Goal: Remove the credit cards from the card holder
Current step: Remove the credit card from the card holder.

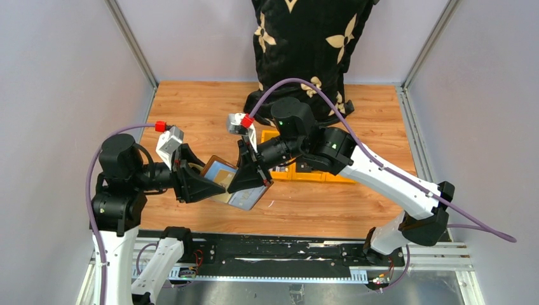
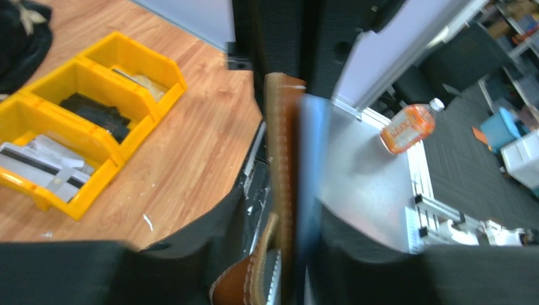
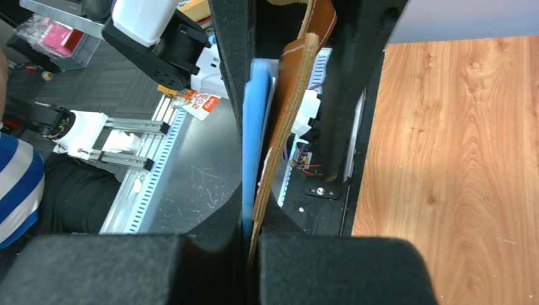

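Note:
The brown card holder [image 1: 213, 161] is held in the air between both grippers, above the near part of the wooden table. The open holder's blue-grey inner side sticks out towards the lower right. My left gripper [image 1: 203, 182] is closing on the holder's left side. In the left wrist view [image 2: 289, 254] the brown holder [image 2: 278, 146] and its blue inner side stand edge-on between the fingers. My right gripper [image 1: 238, 183] is shut; in the right wrist view [image 3: 251, 235] the holder's blue inner side and brown outer cover [image 3: 291, 108] are pinched together.
Yellow bins [image 1: 306, 173] with dark and grey items stand behind the right gripper, also in the left wrist view [image 2: 82, 121]. A black patterned bag [image 1: 305, 44] is at the back. The table's near edge and a black rail [image 1: 273, 257] lie below the grippers.

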Controlling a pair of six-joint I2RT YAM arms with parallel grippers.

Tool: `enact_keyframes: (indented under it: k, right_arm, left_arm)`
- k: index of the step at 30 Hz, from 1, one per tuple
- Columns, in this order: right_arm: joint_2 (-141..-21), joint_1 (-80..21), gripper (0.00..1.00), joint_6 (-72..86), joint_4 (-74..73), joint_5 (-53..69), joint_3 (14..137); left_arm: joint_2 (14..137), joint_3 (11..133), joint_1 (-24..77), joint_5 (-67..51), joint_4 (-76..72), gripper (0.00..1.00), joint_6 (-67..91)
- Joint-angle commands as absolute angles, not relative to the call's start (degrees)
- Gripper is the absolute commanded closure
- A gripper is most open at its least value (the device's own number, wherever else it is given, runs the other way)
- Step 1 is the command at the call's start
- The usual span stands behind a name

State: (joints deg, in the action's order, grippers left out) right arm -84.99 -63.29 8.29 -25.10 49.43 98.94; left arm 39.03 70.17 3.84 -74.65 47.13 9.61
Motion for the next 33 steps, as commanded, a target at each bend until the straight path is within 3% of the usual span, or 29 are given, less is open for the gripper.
enact_keyframes:
  k: [1, 4, 5, 6, 7, 8, 12, 16, 20, 27, 33]
  right_arm:
    - [-85.8, -64.6, 1.00, 6.5, -28.1, 52.2, 101.3]
    - [-85.8, -64.6, 0.92, 6.2, -28.1, 51.9, 101.3]
    - [-85.6, -64.6, 0.86, 6.2, -27.8, 51.4, 101.3]
    - [-85.2, -64.5, 0.73, 6.2, -27.5, 50.5, 101.0]
    - [-84.2, -64.4, 0.60, 6.2, -26.7, 49.4, 100.5]
    - [-83.5, -64.0, 0.54, 6.7, -25.5, 47.6, 99.6]
    - [-75.4, -60.8, 0.39, 12.4, -15.8, 38.3, 91.8]
    - [-65.5, -59.2, 0.33, 14.9, -8.3, 25.2, 83.1]
    - [-60.2, -59.2, 0.33, 18.5, -4.2, 22.5, 77.6]
    - [-62.8, -59.2, 0.40, 27.1, 4.4, 31.4, 74.3]
    - [-66.8, -59.2, 0.40, 31.4, 9.2, 34.3, 73.9]
  left_arm:
    - [40.4, 70.5, 3.6, -75.4, 47.9, 0.71, 9.6]
    - [40.7, 70.6, 3.6, -75.3, 47.9, 0.91, 9.6]
    - [40.8, 70.7, 3.6, -75.0, 47.9, 0.97, 9.5]
    - [41.0, 70.8, 3.6, -74.3, 47.9, 1.00, 9.3]
    - [41.3, 71.2, 3.6, -73.4, 47.9, 1.00, 9.2]
    - [41.5, 71.6, 3.6, -72.5, 47.9, 1.00, 9.1]
    - [42.1, 72.4, 3.6, -68.0, 45.9, 1.00, 11.0]
    - [39.1, 68.2, 3.6, -63.0, 31.3, 1.00, 24.1]
    - [35.4, 62.5, 3.6, -59.0, 16.5, 1.00, 35.4]
    - [36.2, 61.9, 3.6, -57.3, 16.9, 1.00, 37.4]
    - [35.6, 61.5, 3.6, -58.0, 16.1, 1.00, 39.8]
